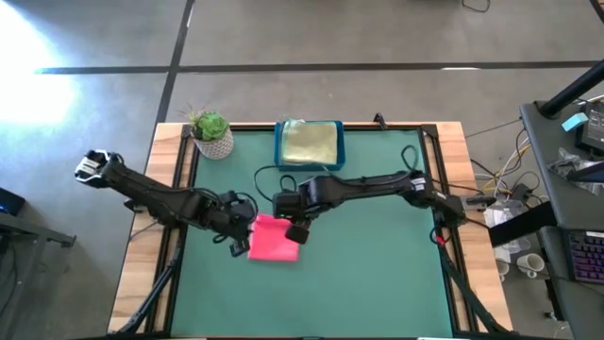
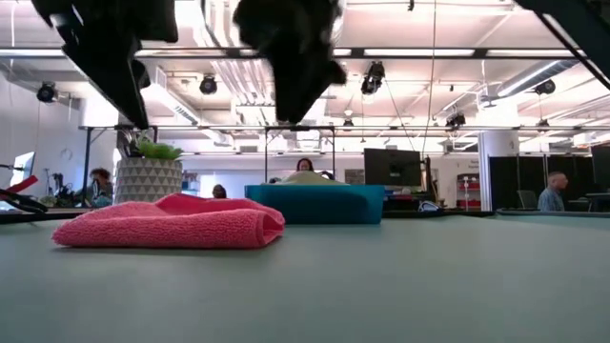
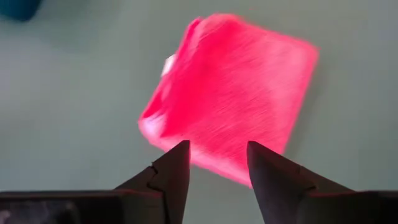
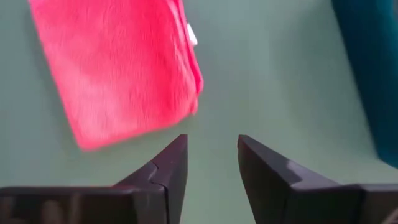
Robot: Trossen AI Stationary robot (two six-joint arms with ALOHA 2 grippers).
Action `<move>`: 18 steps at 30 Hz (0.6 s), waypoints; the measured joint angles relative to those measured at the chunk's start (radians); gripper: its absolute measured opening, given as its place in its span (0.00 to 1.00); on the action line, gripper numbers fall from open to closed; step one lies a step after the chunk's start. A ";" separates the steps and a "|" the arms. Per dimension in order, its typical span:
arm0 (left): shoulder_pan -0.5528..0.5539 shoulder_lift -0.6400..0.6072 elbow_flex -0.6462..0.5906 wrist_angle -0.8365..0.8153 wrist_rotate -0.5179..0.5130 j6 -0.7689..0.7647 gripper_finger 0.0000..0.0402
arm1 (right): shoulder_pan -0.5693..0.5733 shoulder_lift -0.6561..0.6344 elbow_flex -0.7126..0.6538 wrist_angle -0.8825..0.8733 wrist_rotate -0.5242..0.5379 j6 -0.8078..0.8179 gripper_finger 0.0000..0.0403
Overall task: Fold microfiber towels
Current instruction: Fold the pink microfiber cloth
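A hot pink microfiber towel [image 1: 274, 240] lies folded flat on the green table, seen also in the low view [image 2: 172, 224] as a low stack of layers. My left gripper [image 3: 217, 163] hangs open above the towel's left edge [image 1: 236, 244]. My right gripper [image 4: 211, 158] hangs open above the table beside the towel's far right corner [image 1: 298, 230]. Neither touches the towel. A pale yellowish towel [image 1: 310, 144] lies in the blue tray [image 1: 279, 149] at the far edge.
A potted plant [image 1: 211, 132] in a white pot stands at the far left corner. The blue tray [image 2: 315, 203] stands behind the pink towel. The near third of the green table [image 1: 321, 293] is bare. People sit in the room beyond the table.
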 joint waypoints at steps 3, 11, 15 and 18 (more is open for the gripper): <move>-0.023 -0.007 -0.029 0.101 0.011 -0.002 0.35 | 0.037 -0.041 -0.002 -0.067 0.018 -0.023 0.31; -0.039 0.094 -0.125 0.407 -0.005 0.061 0.29 | 0.177 -0.105 -0.097 -0.096 0.036 0.008 0.26; -0.019 0.184 -0.131 0.508 -0.009 0.108 0.25 | 0.218 -0.156 -0.194 -0.129 0.140 0.088 0.24; -0.006 0.254 -0.127 0.565 -0.008 0.139 0.21 | 0.226 -0.224 -0.279 -0.121 0.153 0.135 0.21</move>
